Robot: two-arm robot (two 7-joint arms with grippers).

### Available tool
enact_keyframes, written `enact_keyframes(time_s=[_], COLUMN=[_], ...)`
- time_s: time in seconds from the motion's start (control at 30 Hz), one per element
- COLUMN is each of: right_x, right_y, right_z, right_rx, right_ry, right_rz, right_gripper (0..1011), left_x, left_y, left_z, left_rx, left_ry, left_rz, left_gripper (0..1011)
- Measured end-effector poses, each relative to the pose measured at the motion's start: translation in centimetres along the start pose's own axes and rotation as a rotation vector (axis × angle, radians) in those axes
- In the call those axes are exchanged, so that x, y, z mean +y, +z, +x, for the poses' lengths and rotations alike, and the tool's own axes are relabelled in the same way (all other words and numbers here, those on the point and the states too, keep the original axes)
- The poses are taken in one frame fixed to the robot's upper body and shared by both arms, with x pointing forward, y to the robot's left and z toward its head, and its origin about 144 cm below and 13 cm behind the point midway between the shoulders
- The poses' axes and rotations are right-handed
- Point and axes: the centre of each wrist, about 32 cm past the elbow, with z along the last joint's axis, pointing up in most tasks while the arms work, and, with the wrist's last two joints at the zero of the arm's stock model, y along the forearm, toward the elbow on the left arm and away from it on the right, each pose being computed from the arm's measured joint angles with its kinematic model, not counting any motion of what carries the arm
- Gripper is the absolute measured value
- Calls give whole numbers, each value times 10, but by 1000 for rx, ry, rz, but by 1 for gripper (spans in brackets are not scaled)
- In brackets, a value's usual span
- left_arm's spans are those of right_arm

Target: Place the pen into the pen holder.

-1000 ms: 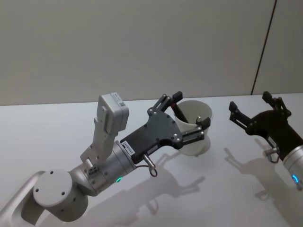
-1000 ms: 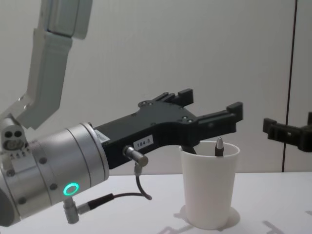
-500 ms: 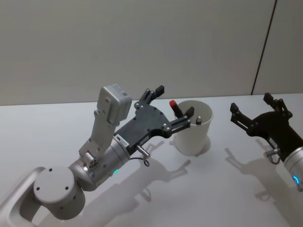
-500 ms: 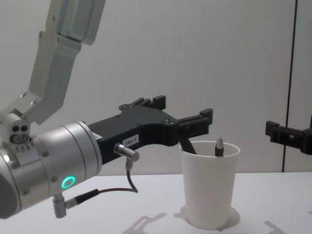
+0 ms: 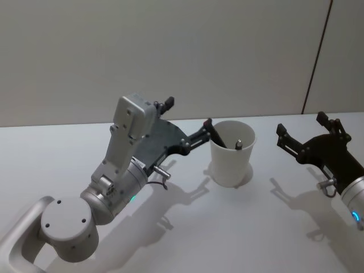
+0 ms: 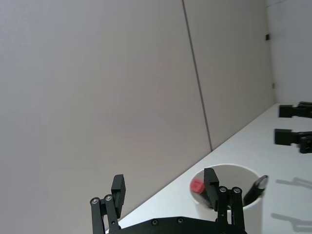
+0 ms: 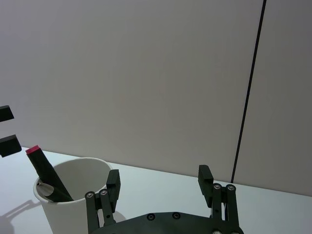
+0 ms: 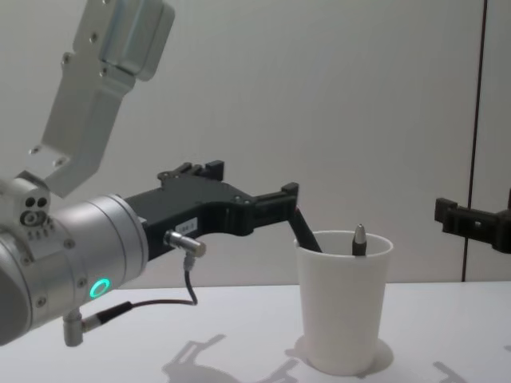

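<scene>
The left end effector (image 5: 186, 124), fingers spread and empty, has drawn back from above the plain white paper cup (image 5: 231, 152) toward its 9 o'clock side, leaving the dark pen with the red cap (image 7: 47, 173) leaning inside against the rim beside a second dark, grey-tipped pen (image 8: 359, 240). The placing looks done, with only the retreat over the white bench (image 5: 239, 227) remaining. The right end effector (image 5: 307, 136) waits released at the cup's 3 o'clock, well apart.

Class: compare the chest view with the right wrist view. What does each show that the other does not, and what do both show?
Chest view alone: the whole left gripper, open beside the cup.

Right wrist view alone: the red end of the black pen and both fingers of the right gripper in full, open.

Both: the white cup with the black pen leaning in it and a grey-tipped pen at its rim.
</scene>
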Motion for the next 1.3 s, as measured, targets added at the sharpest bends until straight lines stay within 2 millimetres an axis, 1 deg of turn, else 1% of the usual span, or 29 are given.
enact_keyframes(time_s=[0.3,0.47,1.3], right_x=[0,0,0], right_y=[0,0,0], right_z=[0,0,0], right_rx=[0,0,0], right_ry=[0,0,0], right_rz=[0,0,0], right_gripper=[1001,1001,1001], left_x=[0,0,0], left_y=[3,3,3], left_z=[2,2,2], left_rx=[-44,-58,-59], left_ry=[104,133,140], left_rz=[38,47,50], left_gripper=[1001,1001,1001])
